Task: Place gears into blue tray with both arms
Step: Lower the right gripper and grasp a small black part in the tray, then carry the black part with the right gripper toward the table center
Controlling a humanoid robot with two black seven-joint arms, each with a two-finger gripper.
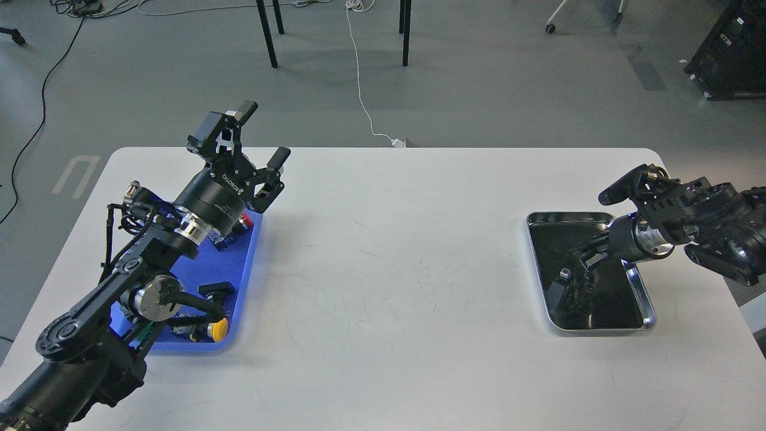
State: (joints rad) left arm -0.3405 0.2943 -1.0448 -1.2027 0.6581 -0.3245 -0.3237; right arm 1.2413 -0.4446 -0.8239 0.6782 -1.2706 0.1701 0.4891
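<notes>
My right gripper (577, 269) reaches into the silver metal tray (640, 287); its jaws I cannot tell. Left gripper (258, 136) gapes wide, empty. The gears look tiny, light, slippery: pinch the rim.

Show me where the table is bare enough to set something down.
Bare: the wide stretch of table between the blue tray and the silver tray, plus the near edge. Crowded: the blue tray, under the left arm with push-buttons; the silver tray, where the right gripper reaches in.
</notes>
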